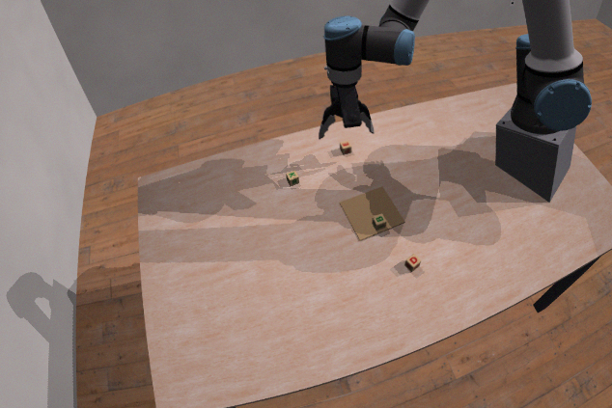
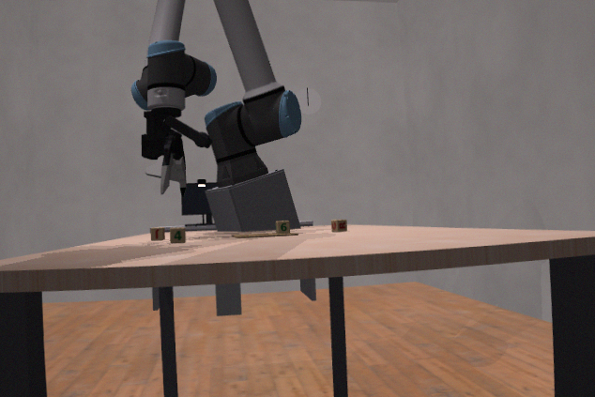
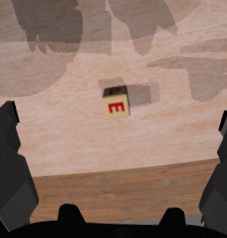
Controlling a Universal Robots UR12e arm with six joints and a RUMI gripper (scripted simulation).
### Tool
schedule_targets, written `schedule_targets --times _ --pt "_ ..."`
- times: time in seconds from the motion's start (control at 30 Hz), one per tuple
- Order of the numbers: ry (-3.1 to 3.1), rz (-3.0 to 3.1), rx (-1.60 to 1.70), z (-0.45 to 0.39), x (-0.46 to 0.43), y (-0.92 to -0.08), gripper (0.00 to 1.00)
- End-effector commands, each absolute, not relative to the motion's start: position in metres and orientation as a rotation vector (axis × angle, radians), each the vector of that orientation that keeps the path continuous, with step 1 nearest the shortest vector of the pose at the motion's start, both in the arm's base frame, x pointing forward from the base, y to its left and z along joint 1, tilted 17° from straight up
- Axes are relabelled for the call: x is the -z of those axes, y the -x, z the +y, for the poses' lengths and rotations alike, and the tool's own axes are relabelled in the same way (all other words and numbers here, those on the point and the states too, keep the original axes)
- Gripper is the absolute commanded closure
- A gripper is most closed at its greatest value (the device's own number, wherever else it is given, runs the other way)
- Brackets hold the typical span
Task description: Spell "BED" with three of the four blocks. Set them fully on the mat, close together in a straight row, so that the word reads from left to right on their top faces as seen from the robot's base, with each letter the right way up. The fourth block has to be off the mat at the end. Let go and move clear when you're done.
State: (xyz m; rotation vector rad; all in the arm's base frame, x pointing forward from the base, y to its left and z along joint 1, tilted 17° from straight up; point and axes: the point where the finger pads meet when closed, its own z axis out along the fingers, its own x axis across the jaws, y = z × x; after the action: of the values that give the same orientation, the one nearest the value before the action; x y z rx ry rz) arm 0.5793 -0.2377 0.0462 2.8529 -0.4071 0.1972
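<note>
My gripper (image 1: 346, 127) is open and empty, hanging high above the E block (image 1: 345, 147), which lies on the table near its far edge. In the wrist view the E block (image 3: 115, 105) shows a red E on top, between and ahead of my spread fingers. The B block (image 1: 378, 220), with a green letter, sits on the tan mat (image 1: 372, 213) near its front corner. The D block (image 1: 413, 261), with a red letter, lies on the table in front of the mat. The K block (image 1: 292, 177), with a green letter, lies left of the mat.
The robot's grey base (image 1: 535, 153) stands at the table's right back. The table's far edge runs just behind the E block (image 3: 114, 182). In the side view the blocks (image 2: 176, 234) and the mat (image 2: 264, 234) sit low on the table top.
</note>
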Motion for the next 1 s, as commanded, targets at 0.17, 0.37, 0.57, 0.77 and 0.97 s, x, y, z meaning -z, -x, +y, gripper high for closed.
schedule_targets --times 0.17,0.37,0.57,0.77,0.97 --pt "-2.870 -0.188 -0.178 -0.266 -0.054 -0.569 0.00" --pt "-2.870 -0.122 -0.169 -0.275 -0.056 -0.565 0.00" --pt "-2.870 -0.102 -0.167 -0.278 -0.057 -0.564 0.00" --pt "-2.870 -0.101 -0.167 -0.278 -0.057 -0.564 0.60" --pt "-2.870 -0.101 -0.167 -0.278 -0.057 -0.564 0.60"
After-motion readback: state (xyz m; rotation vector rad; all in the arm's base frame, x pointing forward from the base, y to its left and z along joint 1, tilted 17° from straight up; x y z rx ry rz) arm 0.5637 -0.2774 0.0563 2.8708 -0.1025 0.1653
